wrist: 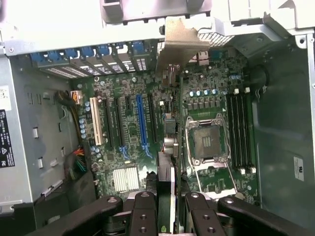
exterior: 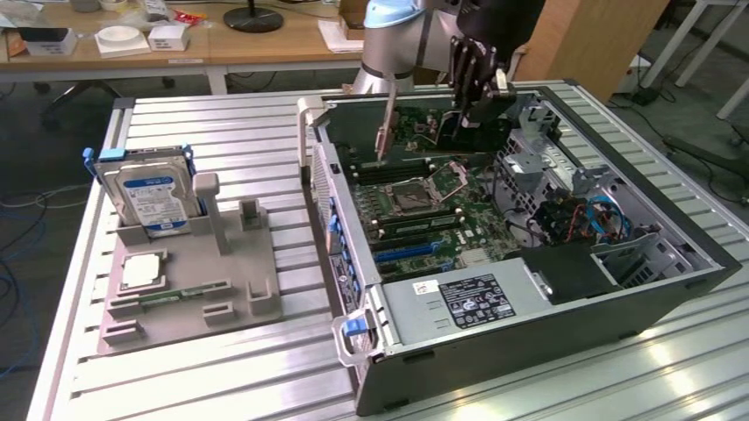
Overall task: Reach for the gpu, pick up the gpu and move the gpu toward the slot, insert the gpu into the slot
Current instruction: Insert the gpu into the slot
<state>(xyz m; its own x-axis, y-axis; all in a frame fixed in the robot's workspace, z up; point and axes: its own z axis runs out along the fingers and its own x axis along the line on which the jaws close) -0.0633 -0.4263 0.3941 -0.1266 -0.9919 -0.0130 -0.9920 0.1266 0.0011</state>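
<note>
Gpu (exterior: 424, 132) held on edge over the motherboard (exterior: 436, 219) inside the open computer case (exterior: 655, 294).

On the exterior view's left, a grey fixture (exterior: 240, 294) sat on the slatted metal worktop (exterior: 234, 132). A blue-labelled hard drive (exterior: 150, 195) stood in it, with a processor chip (exterior: 143, 270) and a green memory stick (exterior: 181, 295) lying flat beside it. To the right lay the open case, its board exposed. Over its far end the robot arm (exterior: 392, 26) reached down, the jaws clenched on the gpu, which stood on its long edge with its metal bracket (wrist: 183, 42) toward the case's rear wall. From the wrist, the gpu (wrist: 166, 182) ran edge-on between the two fingers (wrist: 145, 211), beside the processor socket (wrist: 206, 140) and apart from the long blue slot (wrist: 141, 123). I couldn't tell whether it touched the board.
</note>
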